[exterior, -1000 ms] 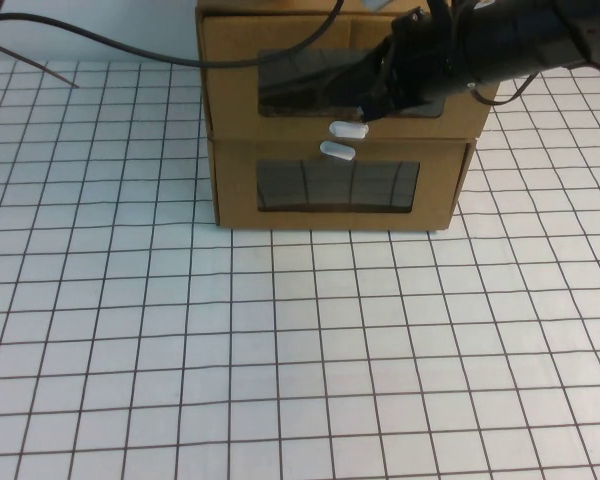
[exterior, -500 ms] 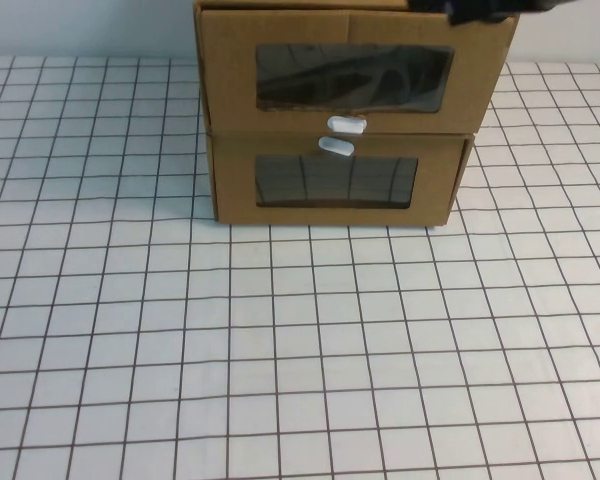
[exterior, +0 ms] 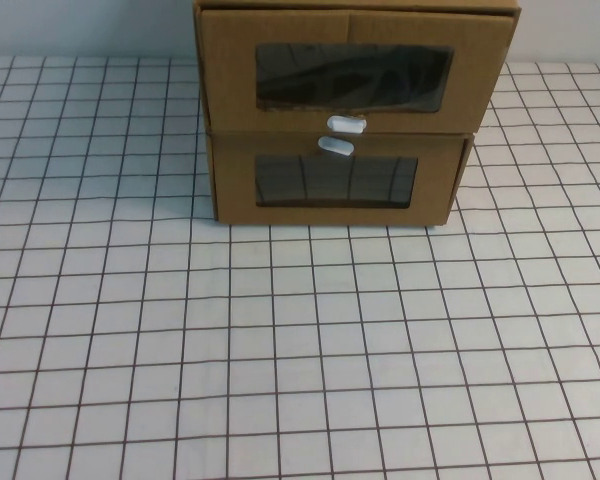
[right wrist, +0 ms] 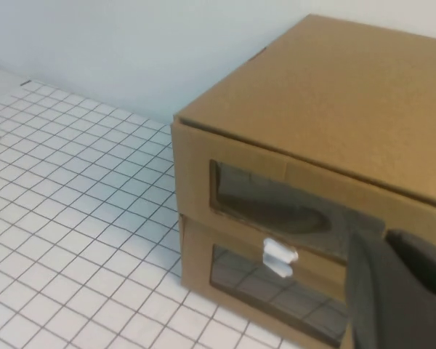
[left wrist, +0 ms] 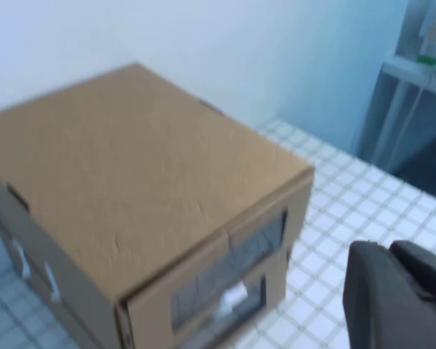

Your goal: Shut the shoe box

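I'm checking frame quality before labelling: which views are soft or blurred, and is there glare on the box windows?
High view: sharp; the shoe box window is dark with faint streaky reflections, and neither gripper shows. Left wrist view: softest, the box smeared, the left gripper a dark blur at the edge. Right wrist view: slightly soft; windows dark with little glare, the right gripper a blurred foreground shape.

shoe box (exterior: 355, 78) top: cut off by the high view's upper edge
shoe box contents: dark behind the window, cannot tell
left gripper (left wrist: 398, 298): only a blurred dark corner beside the shoe box
right gripper (right wrist: 401, 291): partly cut off, covering the shoe box front's corner
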Robot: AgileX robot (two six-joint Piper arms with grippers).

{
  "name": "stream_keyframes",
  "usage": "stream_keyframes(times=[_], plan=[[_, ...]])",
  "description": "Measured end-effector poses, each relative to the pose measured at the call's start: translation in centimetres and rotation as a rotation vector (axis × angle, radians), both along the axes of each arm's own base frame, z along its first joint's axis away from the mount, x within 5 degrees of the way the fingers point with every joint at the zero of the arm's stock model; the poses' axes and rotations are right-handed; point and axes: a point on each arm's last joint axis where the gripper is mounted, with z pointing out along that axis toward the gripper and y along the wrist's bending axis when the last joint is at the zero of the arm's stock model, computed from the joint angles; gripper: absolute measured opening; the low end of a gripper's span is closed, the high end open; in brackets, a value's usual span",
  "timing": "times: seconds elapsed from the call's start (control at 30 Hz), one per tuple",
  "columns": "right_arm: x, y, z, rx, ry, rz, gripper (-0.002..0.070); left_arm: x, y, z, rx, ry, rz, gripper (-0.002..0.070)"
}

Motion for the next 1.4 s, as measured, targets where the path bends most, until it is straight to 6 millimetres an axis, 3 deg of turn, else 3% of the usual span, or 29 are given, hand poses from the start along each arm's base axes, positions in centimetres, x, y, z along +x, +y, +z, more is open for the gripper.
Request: stream_keyframes(times=[0.23, 0.47, 0.63, 0.77, 0.93, 1.07, 1.4], plan=[[-4.9, -1.8, -5.9, 0.011, 0.001, -0.028, -0.0014, -6.1, 2.1, -4.8, 0.028, 0.024, 0.059, -0.0005], [-9.2, -3.6, -11.3, 0.057, -0.084, -0.066, -0.0014, -10.3, 3.9, -13.8, -0.016, 0.015, 0.164, -0.0005], [-11.2, -4.4, -15.3, 0.044, -0.115, -0.079, -0.0014, -12.6, 5.0, -20.3, -0.045, 0.007, 0.226, -0.0005], [-12.2, -4.8, -18.0, 0.038, -0.131, -0.082, -0.0014, -14.5, 5.6, -23.9, -0.088, -0.026, 0.254, -0.0005], [-12.2, -4.9, -20.8, 0.002, -0.111, -0.09, -0.0014, -15.6, 6.5, -26.6, -0.155, -0.128, 0.311, -0.0005], [-12.1, -5.0, -20.7, 0.012, -0.146, -0.105, -0.0014, -15.2, 6.7, -28.1, -0.17, -0.147, 0.349, -0.0005], [-12.1, -4.9, -21.0, 0.02, -0.125, -0.096, -0.0014, -15.0, 6.7, -28.3, -0.178, -0.155, 0.36, -0.0005]])
